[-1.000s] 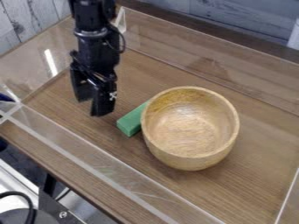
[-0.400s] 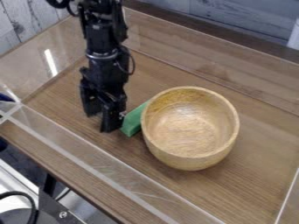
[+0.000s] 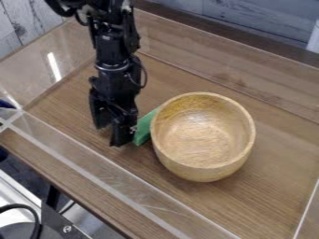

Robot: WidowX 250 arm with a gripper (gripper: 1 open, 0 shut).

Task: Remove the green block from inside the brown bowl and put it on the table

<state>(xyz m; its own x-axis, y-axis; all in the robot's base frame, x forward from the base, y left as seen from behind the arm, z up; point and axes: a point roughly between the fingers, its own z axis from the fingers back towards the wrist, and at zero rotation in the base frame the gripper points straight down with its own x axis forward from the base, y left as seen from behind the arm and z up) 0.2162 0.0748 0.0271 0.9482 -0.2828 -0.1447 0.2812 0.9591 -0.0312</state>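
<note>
The brown bowl [image 3: 197, 166] stands upright on the table [image 3: 237, 65], right of centre, and its inside shows only bare wood. The green block [image 3: 147, 124] lies on the tabletop against the bowl's left outer wall, not inside it. My black gripper [image 3: 116, 133] points straight down at the block's near-left end and hides that end. Its fingers stand open and low over the table. I cannot tell whether a fingertip touches the block.
Low clear acrylic walls [image 3: 88, 173] run along the table's front and left edges, close to the gripper. Bare tabletop lies behind the bowl and to its far right. A dark cable [image 3: 15, 219] hangs below the front-left corner.
The gripper has sunk toward the table and shifted slightly right, and it now covers the block's left end. The block and the bowl have not moved.
</note>
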